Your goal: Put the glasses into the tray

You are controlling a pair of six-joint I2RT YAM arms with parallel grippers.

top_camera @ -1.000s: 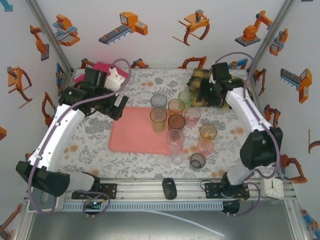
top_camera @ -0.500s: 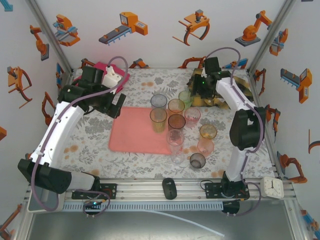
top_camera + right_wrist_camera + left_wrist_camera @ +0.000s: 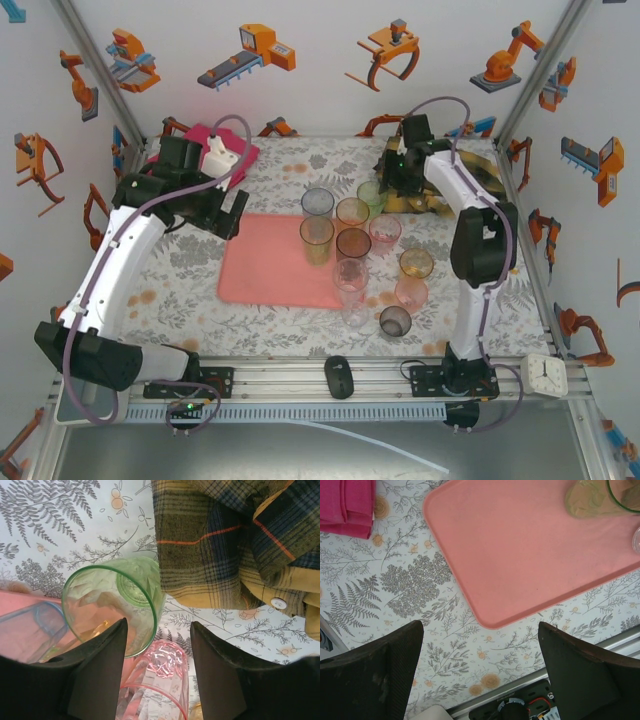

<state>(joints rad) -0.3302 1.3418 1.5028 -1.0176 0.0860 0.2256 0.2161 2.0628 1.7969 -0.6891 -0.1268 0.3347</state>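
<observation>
Change | right claw [image 3: 157,625] swinging in beside green glass [image 3: 112,605], jaws narrowing, gripping nothing | left claw [image 3: 480,625] hovering wide open by tray [image 3: 520,555] corner | glasses [image 3: 352,243] crowding tray's right edge, mostly on surface [image 3: 180,290] | pick nearing

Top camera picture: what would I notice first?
Probably the bunch of colourful glasses crowded mid-table, around the right end of the big pink tray. Next, the right gripper hovering by a green glass, beside a plaid cloth at the far side.
</observation>
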